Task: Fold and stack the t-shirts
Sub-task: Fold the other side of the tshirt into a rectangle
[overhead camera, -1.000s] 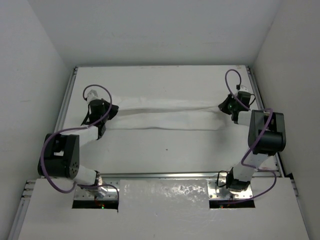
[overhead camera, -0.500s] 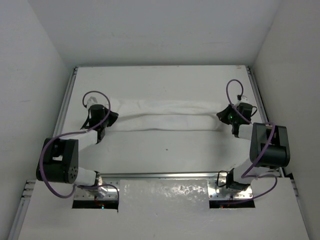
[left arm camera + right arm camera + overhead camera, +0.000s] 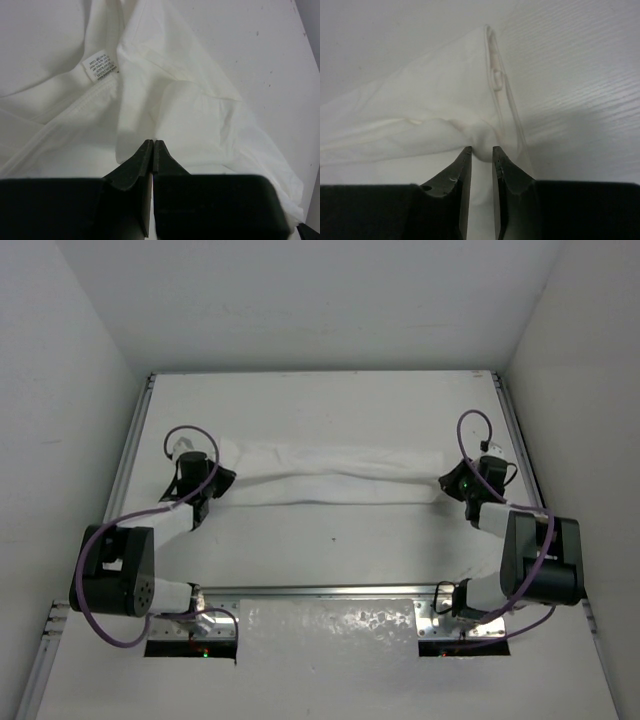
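The plain white t-shirt lies stretched in a long band across the middle of the table, held at both ends. My left gripper is at its left end. In the left wrist view the gripper has its jaws pressed together on thin fabric of the t-shirt, near the collar with its white label. My right gripper is at the right end. In the right wrist view the gripper is shut on a bunched fold of the t-shirt beside a hemmed edge.
The white table is bordered by metal rails on the left and right and by white walls on three sides. Purple cables loop above both wrists.
Both grippers have moved toward the near edge with the shirt ends. The stretched band has come down and stayed about as wide on the table.
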Motion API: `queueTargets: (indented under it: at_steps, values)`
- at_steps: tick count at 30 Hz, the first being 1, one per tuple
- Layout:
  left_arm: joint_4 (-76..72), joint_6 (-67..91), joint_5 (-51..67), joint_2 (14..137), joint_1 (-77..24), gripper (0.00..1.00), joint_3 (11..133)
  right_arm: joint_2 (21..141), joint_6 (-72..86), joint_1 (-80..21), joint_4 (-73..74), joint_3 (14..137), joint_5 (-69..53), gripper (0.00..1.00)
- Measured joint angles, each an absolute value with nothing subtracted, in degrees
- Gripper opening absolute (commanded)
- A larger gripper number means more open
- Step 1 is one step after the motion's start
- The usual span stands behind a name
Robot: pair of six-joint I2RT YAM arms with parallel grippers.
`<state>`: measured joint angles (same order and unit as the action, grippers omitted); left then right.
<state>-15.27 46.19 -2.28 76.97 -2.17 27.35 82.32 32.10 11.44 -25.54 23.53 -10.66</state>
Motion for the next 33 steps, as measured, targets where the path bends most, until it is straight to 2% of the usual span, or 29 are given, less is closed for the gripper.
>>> queueTargets:
  at_steps: [1,2,3,8,14,15,18,23,24,28,33]
  values:
    - [-15.16,46.37,-2.26,76.79,-2.17,0.0,27.24,81.97,32.14,11.44,-24.84,23.35,-10.02,0.37]
    - [-15.11,46.44,-2.15,76.69,-2.17,0.0,27.16,81.6,32.34,11.44,-24.23,23.11,-9.37,0.45]
    - [-15.16,46.5,-2.0,76.6,-2.2,0.0,27.0,81.08,32.56,11.44,-23.51,22.74,-8.97,0.48]
    - [-15.14,46.61,-1.19,76.38,-2.48,0.0,25.58,77.73,33.04,11.44,-21.32,21.06,-8.97,0.5]
    - [-14.94,46.78,-0.99,75.66,-4.4,0.0,23.94,76.69,33.56,10.79,-20.86,21.19,-11.35,0.26]
    - [-14.81,46.78,-0.99,75.29,-4.67,0.0,23.75,76.25,33.63,10.52,-20.8,21.19,-11.81,0.27]
    - [-14.48,46.98,-1.04,73.95,-5.13,0.0,22.96,74.54,33.74,8.88,-19.64,21.41,-12.19,0.44]
    - [-10.98,48.21,-2.48,71.09,-5.28,0.01,21.65,74.65,32.1,-1.37,-16.69,23.51,-10.46,0.47]
    - [-9.61,48.29,-3.16,70.54,-5.34,0.06,21.65,74.98,31.75,-4.36,-15.97,24.27,-10.07,0.48]
    - [-0.67,47.77,-6.94,68.86,-6.44,0.68,23.42,75.0,31.51,-9.87,-13.96,26.04,-9.89,0.55]
    - [8.67,48.56,-11.38,67.13,-8.51,0.75,26.85,74.08,31.66,-10.37,-9.61,27.66,-8.95,0.6]
